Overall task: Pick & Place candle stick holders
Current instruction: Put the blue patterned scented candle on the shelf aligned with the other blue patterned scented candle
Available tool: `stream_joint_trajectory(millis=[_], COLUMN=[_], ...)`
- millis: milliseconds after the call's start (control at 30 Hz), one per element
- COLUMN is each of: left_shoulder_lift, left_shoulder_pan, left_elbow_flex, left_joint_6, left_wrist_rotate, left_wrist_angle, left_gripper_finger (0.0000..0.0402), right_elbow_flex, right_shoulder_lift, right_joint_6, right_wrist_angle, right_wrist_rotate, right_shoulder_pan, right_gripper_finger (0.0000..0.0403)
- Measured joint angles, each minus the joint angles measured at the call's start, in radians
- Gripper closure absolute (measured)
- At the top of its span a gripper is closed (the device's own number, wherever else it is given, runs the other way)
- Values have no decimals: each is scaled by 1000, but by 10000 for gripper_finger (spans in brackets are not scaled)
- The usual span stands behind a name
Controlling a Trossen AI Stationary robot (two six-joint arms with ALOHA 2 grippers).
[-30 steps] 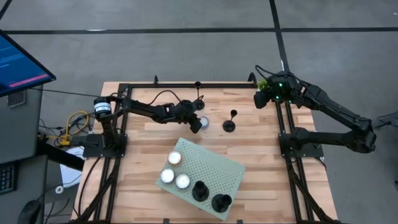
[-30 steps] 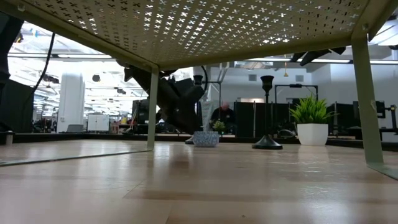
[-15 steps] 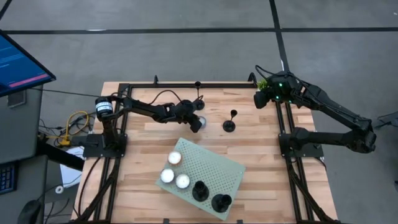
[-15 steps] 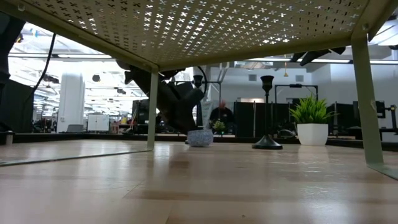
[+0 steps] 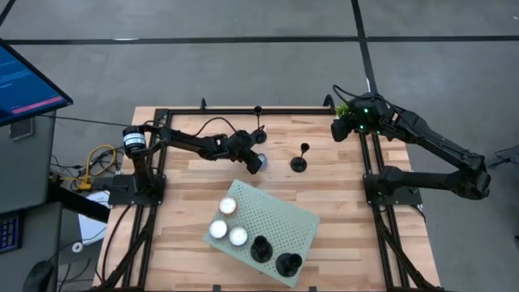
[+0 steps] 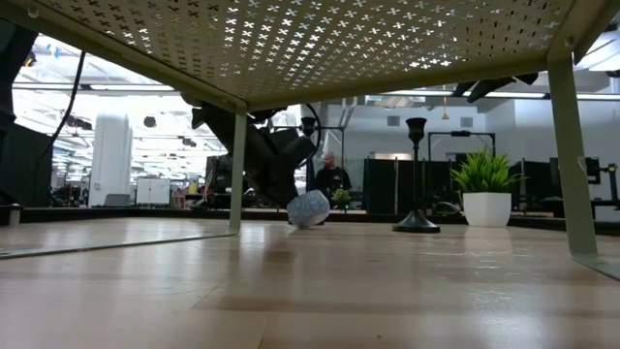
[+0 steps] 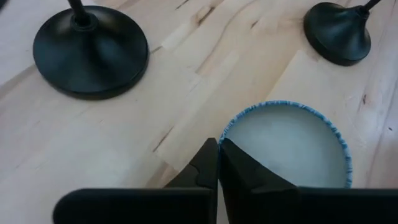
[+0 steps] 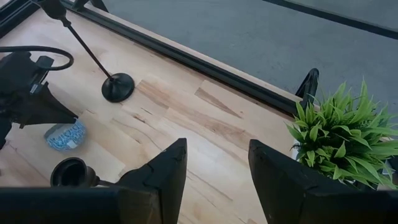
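The left gripper (image 5: 258, 159) is low over the middle of the wooden surface (image 5: 332, 182), its jaws clenched on the rim of a blue-edged tealight candle (image 6: 308, 208), which sits tilted with one edge raised off the wood. Two candle stick holders stand upright on the bare surface: one (image 5: 299, 163) just right of the held candle, the other (image 5: 258, 112) at the far edge, near the black frame. Two more candle stick holders (image 5: 261, 248) (image 5: 289, 264) stand on the near right part of a pale perforated tray (image 5: 284, 215), which rests on legs at the near centre of the surface. Three white tealight candles (image 5: 227, 206) (image 5: 218, 229) (image 5: 238, 236) occupy the left part of the same tray. The right gripper (image 8: 214, 168) waits above the far right corner, jaws released and holding nothing, beside a small green potted plant (image 8: 339, 130). A person (image 6: 331, 177) shows in the room beyond the surface.
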Motion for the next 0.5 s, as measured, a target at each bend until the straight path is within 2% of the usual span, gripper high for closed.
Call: stream_joint_trajectory(millis=[233, 500], left_shoulder_lift=[-65, -260], left_shoulder_pan=[-1, -3], left_elbow_flex=[1, 1], left_joint_6=[16, 53], left_wrist_rotate=[-16, -53], left_wrist_angle=[-14, -114], left_gripper_finger=[400, 401], right_elbow_flex=[0, 0], right_shoulder_lift=[0, 0], right_joint_6=[-2, -3], right_wrist_angle=[0, 1], right_wrist_rotate=[0, 1], right_shoulder_pan=[0, 0], right_gripper_finger=[240, 240])
